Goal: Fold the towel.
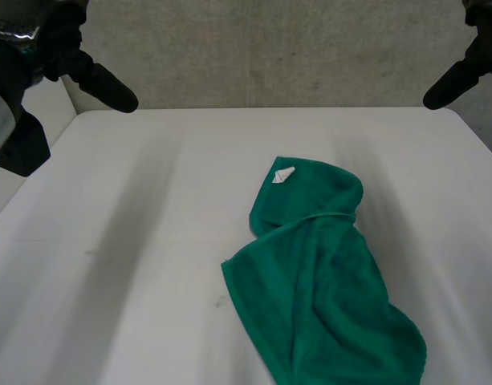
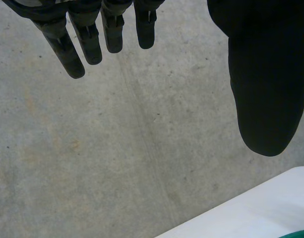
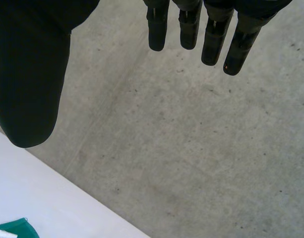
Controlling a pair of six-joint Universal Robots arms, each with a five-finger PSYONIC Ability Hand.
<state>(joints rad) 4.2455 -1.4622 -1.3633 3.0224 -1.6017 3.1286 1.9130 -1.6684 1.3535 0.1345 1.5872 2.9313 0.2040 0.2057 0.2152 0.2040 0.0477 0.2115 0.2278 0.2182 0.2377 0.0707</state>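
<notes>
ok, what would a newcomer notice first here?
The green towel lies rumpled on the white table, right of centre toward the near edge, a small white tag at its far end. The left hand and right hand hang open near the table's far corners, well clear of the towel, holding nothing.

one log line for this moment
towel: crumpled on table | left hand: open, off towel | right hand: open, off towel | fold: not started
</notes>
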